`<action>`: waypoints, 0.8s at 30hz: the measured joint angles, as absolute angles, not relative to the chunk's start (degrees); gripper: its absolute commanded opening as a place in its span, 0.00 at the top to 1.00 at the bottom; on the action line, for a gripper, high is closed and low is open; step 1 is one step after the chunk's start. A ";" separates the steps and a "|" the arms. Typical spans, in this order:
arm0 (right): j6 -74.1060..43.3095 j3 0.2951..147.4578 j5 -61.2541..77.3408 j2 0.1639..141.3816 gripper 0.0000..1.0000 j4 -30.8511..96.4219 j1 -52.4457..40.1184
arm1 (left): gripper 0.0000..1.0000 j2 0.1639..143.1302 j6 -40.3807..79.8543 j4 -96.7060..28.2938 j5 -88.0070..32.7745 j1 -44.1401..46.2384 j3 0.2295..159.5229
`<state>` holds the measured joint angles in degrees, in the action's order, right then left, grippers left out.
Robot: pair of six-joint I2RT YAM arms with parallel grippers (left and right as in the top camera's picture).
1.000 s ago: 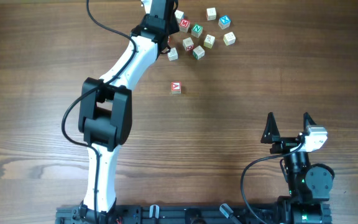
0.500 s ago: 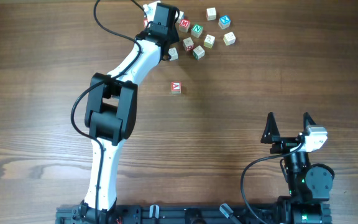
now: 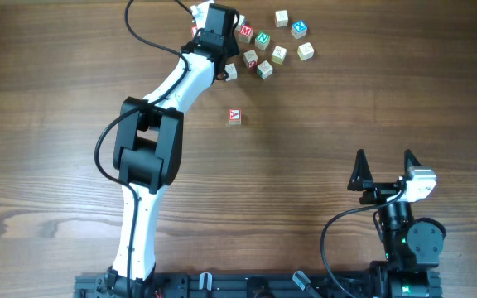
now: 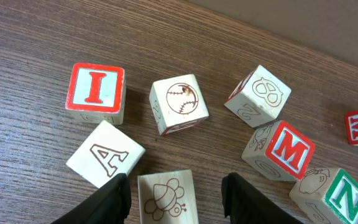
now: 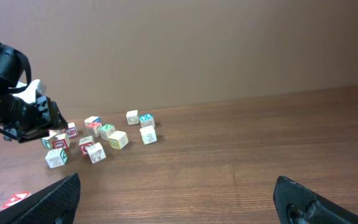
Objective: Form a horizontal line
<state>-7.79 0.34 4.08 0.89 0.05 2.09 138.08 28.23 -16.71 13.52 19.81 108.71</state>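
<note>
A single red-"A" cube (image 3: 234, 116) stands alone mid-table; no row of touching cubes shows. It also shows in the right wrist view (image 5: 16, 199). The loose cluster (image 3: 263, 45) lies at the far edge. My left gripper (image 3: 218, 33) hangs over the cluster's left end. In the left wrist view it (image 4: 176, 190) is open, its fingers either side of a bee-picture cube (image 4: 165, 198), with a gap on the right. Near it lie an outlined-"A" cube (image 4: 105, 162), a red "I" cube (image 4: 96, 92) and a baseball cube (image 4: 179, 104). My right gripper (image 3: 384, 161) is open and empty near the front.
A red "M" cube (image 4: 284, 149), a green "N" cube (image 4: 340, 196) and a pale cube with a pretzel picture on top lie right of the left fingers. The table's far edge (image 4: 303, 43) runs just behind the cluster. A black cable (image 3: 139, 29) loops above the left arm.
The left arm has swung a little to the right and its wrist has settled over the cluster's left end, then held still. The right arm and the red-"A" cube have not moved.
</note>
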 measured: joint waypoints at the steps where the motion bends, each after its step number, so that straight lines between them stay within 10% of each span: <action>1: -7.79 0.34 4.08 0.89 0.00 0.05 2.11 | 0.41 138.08 28.23 -16.71 13.52 19.81 108.71; 24: -7.79 0.34 4.08 0.89 0.00 0.05 2.11 | 0.42 141.84 28.82 -15.51 13.63 20.08 108.77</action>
